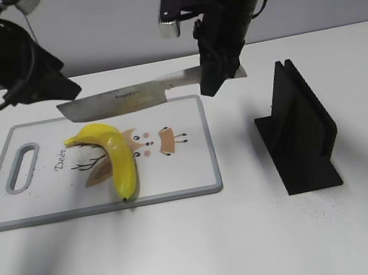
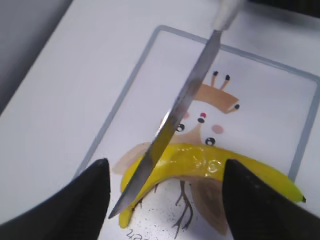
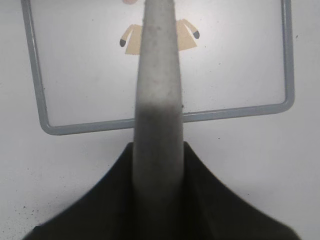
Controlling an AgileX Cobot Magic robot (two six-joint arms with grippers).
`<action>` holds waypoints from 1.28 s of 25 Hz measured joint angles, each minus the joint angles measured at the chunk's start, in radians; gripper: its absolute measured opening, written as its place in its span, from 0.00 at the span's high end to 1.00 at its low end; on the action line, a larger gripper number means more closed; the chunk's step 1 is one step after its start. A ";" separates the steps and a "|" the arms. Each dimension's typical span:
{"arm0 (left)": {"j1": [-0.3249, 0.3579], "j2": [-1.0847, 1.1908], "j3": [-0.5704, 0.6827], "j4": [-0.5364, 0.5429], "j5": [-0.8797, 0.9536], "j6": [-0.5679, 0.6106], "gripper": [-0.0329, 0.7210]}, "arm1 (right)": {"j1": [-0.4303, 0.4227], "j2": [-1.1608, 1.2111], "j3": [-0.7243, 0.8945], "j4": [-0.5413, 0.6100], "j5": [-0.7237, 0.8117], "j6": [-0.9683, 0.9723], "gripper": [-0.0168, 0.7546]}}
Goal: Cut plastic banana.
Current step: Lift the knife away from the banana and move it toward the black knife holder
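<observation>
Plastic banana on "Deer" cutting board, right fingers pinching knife, left fingers spread

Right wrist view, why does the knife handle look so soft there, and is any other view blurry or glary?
Right wrist view: the knife handle sits too close to the lens, so it blurs while the cutting board stays fairly sharp. Left wrist view: the open gripper fingers are dark and soft; the plastic banana shows glare. Exterior view: evenly lit, soft shadows.
</observation>
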 joint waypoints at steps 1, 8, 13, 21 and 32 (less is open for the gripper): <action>0.000 -0.020 0.000 0.006 -0.022 -0.048 0.08 | 0.000 -0.015 0.002 0.000 0.000 0.002 0.77; 0.000 -0.169 0.000 0.317 -0.069 -0.610 0.12 | 0.000 -0.140 0.064 -0.058 0.000 0.072 0.77; 0.002 -0.252 0.000 0.492 0.111 -0.983 0.17 | 0.000 -0.205 0.082 -0.075 0.002 0.300 0.77; 0.003 -0.261 0.000 0.725 0.442 -1.313 0.17 | 0.000 -0.279 0.090 -0.180 0.002 0.727 0.77; 0.003 -0.447 0.173 0.739 0.447 -1.346 0.20 | 0.000 -0.513 0.347 -0.182 0.003 1.078 0.77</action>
